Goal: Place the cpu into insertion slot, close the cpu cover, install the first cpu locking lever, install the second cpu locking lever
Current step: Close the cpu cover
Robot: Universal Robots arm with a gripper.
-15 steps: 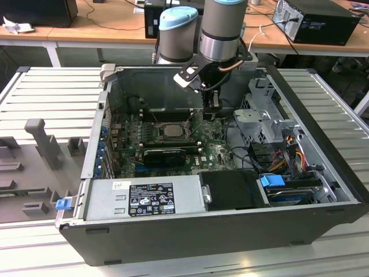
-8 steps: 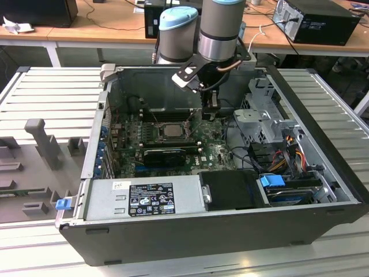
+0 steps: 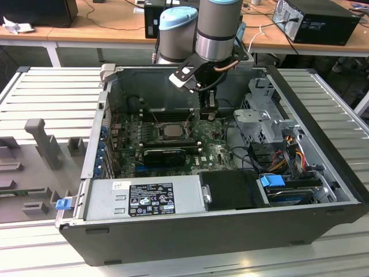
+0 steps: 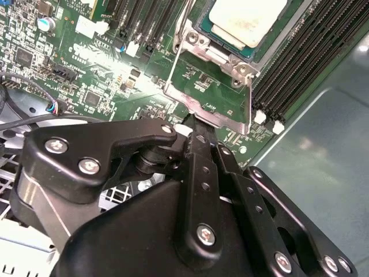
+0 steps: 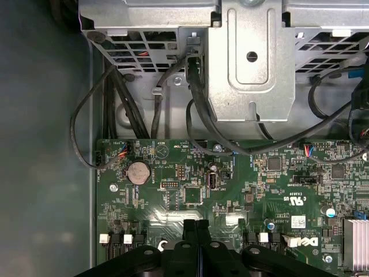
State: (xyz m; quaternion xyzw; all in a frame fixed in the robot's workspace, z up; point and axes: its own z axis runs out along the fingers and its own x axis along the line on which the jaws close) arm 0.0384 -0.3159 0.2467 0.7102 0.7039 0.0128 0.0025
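Two fingers of the gripper sat pressed together, no gap showing between them in either wrist view. Their shared tip met the free edge of the cpu cover; whether a lip of that thin plate was pinched between them I could not tell.

The cpu was already seated face up in the insertion slot, so the first step looked done. The cover stood open off the slot, hinged at the slot's near side, its long rails running from the hinge straight toward the gripper, with the green circuit board visible through its cut-out centre. How steeply it tilted could not be judged. So the line slot, hinge, free edge, fingertip was the relation that mattered: the cover lay between the gripper and the chip, and closing it would mean carrying that free edge over the hinge and onto the cpu.

Seen from outside, the arm dropped from the upper middle of the frame into the open computer case, wrist pointing down, fingers just to the exterior view's right of the chip.
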